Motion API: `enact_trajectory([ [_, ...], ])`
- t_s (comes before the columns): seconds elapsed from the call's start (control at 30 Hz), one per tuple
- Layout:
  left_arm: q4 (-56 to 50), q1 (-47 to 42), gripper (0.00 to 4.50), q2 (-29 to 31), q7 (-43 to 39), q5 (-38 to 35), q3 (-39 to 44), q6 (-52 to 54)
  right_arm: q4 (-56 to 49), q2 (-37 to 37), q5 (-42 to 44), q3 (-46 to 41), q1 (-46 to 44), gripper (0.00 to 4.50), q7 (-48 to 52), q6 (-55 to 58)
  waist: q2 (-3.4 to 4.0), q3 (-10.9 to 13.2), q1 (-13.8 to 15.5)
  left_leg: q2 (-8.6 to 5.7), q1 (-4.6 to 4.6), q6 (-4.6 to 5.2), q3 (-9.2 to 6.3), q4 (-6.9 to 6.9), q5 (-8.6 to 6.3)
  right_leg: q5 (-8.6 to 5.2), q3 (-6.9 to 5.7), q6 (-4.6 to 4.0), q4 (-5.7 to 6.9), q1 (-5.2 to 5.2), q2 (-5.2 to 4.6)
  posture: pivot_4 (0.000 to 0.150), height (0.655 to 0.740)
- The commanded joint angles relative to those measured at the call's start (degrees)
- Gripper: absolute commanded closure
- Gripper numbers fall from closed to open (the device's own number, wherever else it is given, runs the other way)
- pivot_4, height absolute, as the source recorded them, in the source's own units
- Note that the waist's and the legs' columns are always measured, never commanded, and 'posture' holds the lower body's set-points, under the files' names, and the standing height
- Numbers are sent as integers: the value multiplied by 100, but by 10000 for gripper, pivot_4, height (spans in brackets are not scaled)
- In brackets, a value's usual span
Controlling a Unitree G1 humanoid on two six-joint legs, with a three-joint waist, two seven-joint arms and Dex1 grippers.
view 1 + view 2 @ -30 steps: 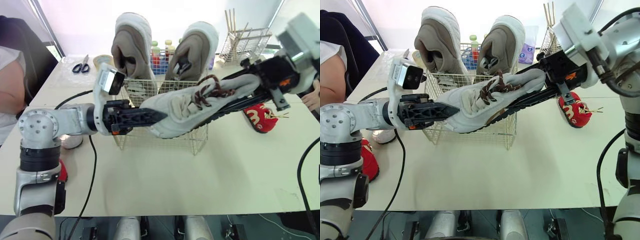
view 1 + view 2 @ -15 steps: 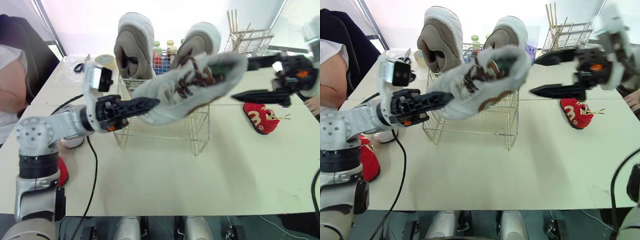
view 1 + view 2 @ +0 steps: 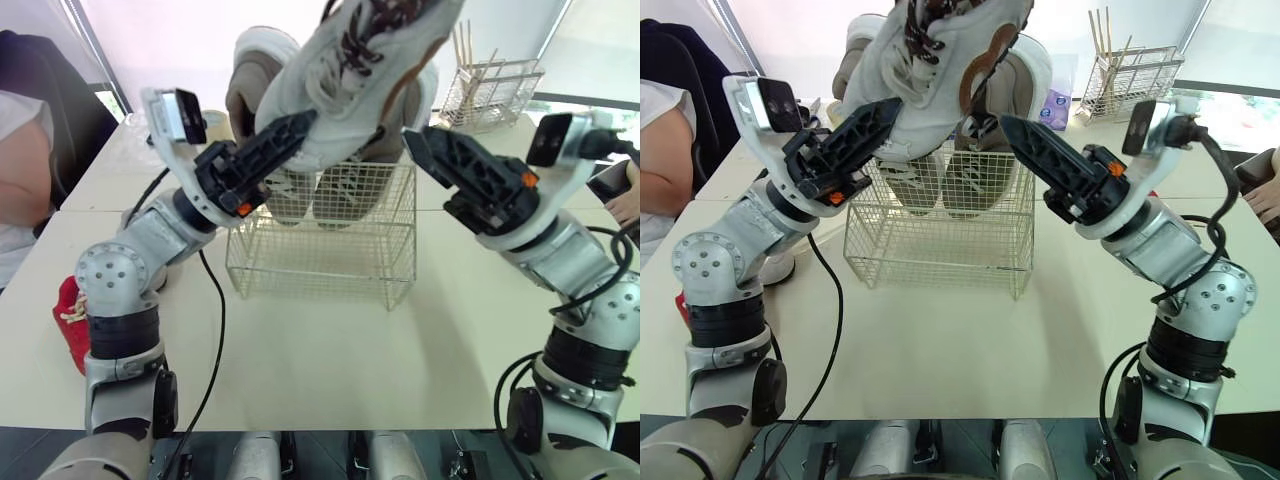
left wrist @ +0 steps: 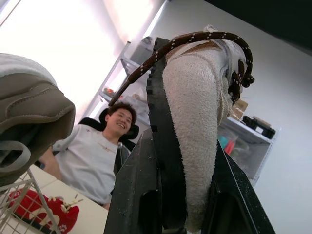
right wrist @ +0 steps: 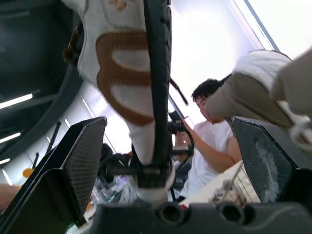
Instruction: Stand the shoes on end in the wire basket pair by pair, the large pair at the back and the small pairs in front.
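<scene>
A white shoe (image 3: 375, 60) with brown laces hangs high above the wire basket (image 3: 320, 262), heel uppermost. My left gripper (image 3: 295, 130) is shut on its toe end; in the left wrist view the shoe's toe (image 4: 192, 146) is clamped between the black fingers. Beside the shoe's sole, to its right, my right gripper (image 3: 420, 148) stands open, its fingers (image 5: 83, 161) wide apart and touching nothing. The large grey-beige pair (image 3: 262, 70) stands on end at the back of the basket. A small red shoe (image 3: 68, 318) lies at the table's left edge, another (image 4: 48, 209) shows in the left wrist view.
A small white shoe (image 3: 775, 268) lies behind my left arm. A wire rack with wooden sticks (image 3: 495, 85) stands at the back right. A person's arm (image 3: 25, 200) is at the left, a hand (image 3: 625, 200) at the right edge. A black cable (image 3: 212, 330) crosses the table.
My right gripper let go of the white shoe, opened and swung in beside the basket. My left gripper lifted the shoe up and tipped its heel upward.
</scene>
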Motion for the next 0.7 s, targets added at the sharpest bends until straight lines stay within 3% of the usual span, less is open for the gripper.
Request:
enact_trajectory([
  [0.03, -305, -45, 41984, -108, -177, 276, -101, -152, -159, 53, 36, 204, -225, 549, -207, -360, -1, 0, -1, -1, -1, 1, -2, 0, 0, 0, 0, 0, -1, 1, 0, 1500, 7352],
  [0.17, -452, 72, 41984, -280, -166, 529, -243, -206, -135, 75, -366, 372, -417, 549, -130, -700, -1, 0, -16, 0, -2, 2, -3, 0, -1, 0, 0, 1, -2, 0, 2, 1500, 7352],
  [0.6, -137, 296, 41984, -547, -255, 1069, -259, -413, 51, -5, -109, 398, -626, 549, -95, -982, -1, 0, -17, 2, -4, 26, -10, -1, -15, 0, -4, 1, -4, -1, 3, 1500, 7352],
  [0.7, -184, 308, 41984, -595, -230, 1096, -286, -394, 54, 80, -245, 532, -638, 9007, -119, -1018, -1, 0, -18, 2, -4, 26, -11, -2, -15, 0, -4, 1, -4, -1, 3, 1500, 7352],
])
